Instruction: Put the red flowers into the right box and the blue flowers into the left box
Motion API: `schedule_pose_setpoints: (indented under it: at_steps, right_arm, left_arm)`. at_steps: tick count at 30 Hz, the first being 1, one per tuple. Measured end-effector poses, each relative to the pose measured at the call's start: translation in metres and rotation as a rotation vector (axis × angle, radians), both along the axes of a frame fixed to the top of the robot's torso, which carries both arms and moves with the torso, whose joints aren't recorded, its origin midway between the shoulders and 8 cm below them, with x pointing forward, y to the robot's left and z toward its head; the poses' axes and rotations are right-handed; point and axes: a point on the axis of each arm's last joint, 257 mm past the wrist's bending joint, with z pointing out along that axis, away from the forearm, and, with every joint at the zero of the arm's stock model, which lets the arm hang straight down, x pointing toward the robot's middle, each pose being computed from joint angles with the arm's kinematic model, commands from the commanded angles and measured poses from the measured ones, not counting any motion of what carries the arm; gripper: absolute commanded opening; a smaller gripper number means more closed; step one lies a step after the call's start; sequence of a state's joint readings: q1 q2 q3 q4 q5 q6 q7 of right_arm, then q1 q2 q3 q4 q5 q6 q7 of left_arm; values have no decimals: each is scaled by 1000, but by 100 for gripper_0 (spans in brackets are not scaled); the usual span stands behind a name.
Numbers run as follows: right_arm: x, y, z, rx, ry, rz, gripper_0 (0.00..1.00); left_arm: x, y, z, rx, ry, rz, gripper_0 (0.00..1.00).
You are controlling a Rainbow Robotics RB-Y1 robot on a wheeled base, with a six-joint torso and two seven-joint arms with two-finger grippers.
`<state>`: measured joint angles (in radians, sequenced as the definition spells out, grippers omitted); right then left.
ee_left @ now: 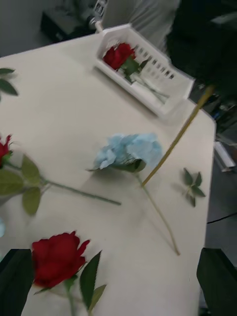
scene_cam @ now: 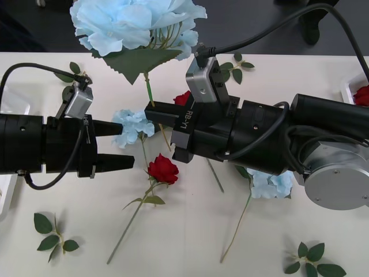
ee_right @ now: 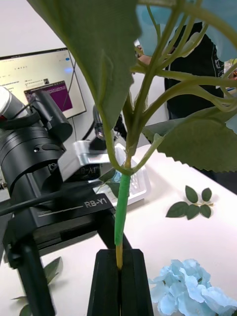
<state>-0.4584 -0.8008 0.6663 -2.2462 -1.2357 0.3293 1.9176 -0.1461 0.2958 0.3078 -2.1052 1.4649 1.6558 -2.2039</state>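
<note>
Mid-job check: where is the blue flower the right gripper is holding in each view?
Front view: held blue flower top centre, stem down into the right gripper.
Right wrist view: its green stem rises from the shut fingers.
Left wrist view: probably the slanting yellowish stem.
Shared landmark: loose blue flower lying flat.
</note>
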Motion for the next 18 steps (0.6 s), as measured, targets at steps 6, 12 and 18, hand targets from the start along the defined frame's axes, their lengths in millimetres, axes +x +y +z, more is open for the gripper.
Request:
schedule_pose_setpoints:
  at_steps: [6, 12, 18]
  right_arm:
    - [0, 0, 0, 0, 0, 0, 0]
    - [0, 0, 0, 0, 0, 0, 0]
    - [0, 0, 0, 0, 0, 0, 0]
  left_arm:
    - [-1, -10, 11, -128, -116, -81, 97]
    - [-6, -15, 17, -153, -165, -121, 97]
    - [-8, -18, 16, -162, -229, -161, 97]
